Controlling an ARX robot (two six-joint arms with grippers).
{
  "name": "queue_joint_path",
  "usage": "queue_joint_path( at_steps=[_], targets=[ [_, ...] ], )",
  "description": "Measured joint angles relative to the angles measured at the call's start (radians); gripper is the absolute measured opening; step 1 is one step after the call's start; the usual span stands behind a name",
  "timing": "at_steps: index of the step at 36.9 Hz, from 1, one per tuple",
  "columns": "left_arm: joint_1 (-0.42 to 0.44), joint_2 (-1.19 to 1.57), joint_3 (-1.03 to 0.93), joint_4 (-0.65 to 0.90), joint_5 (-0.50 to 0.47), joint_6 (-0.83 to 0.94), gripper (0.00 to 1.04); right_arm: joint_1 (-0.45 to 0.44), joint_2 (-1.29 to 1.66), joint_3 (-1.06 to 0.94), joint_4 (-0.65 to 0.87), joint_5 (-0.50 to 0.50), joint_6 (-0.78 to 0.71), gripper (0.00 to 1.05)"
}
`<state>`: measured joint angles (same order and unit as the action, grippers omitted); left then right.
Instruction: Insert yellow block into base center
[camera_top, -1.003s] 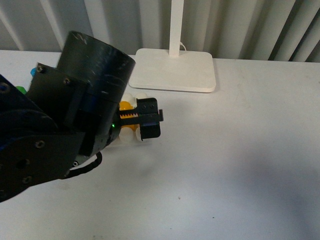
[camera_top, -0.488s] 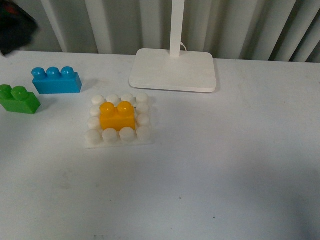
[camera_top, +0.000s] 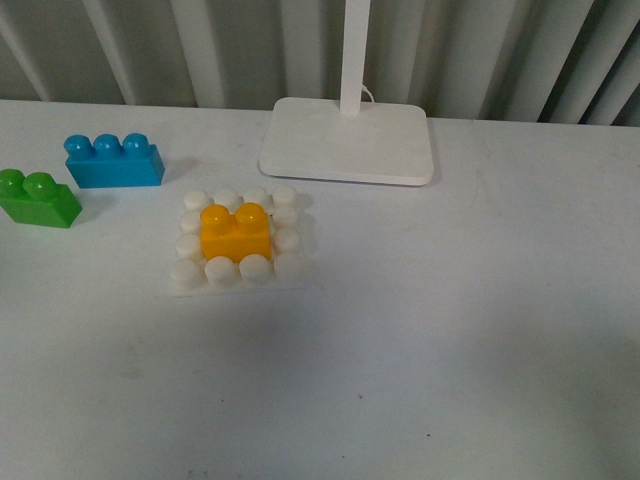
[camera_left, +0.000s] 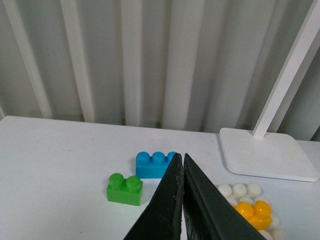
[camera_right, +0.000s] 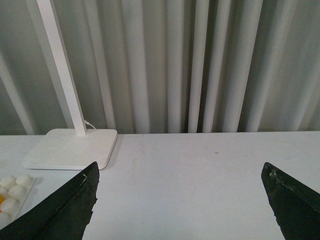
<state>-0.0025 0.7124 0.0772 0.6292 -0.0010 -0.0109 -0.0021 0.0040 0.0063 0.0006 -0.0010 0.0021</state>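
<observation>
The yellow block (camera_top: 236, 232) sits on the middle studs of the base (camera_top: 296, 275), ringed by white studs, so the insertion looks done; the left gripper (camera_left: 182, 200) is closed on nothing (held above the table); the right gripper (camera_right: 180, 200) gapes wide, empty.

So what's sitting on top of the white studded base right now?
The yellow block sits on the base, in its centre, with a ring of white studs showing around it. The studs under the block are covered. No fingers touch it.
</observation>
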Motion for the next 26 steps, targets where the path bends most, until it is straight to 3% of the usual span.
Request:
queue_joint_path(
  at_steps=[11, 26],
  targets=[
    [0.001, -0.119, -0.068, -0.043, 0.001, 0.003, 0.04, 0.000, 0.000, 0.000, 0.000, 0.000, 0.000, 0.95],
    [0.001, -0.357, -0.068, -0.269, 0.001, 0.003, 0.04, 0.000, 0.000, 0.000, 0.000, 0.000, 0.000, 0.95]
  ],
)
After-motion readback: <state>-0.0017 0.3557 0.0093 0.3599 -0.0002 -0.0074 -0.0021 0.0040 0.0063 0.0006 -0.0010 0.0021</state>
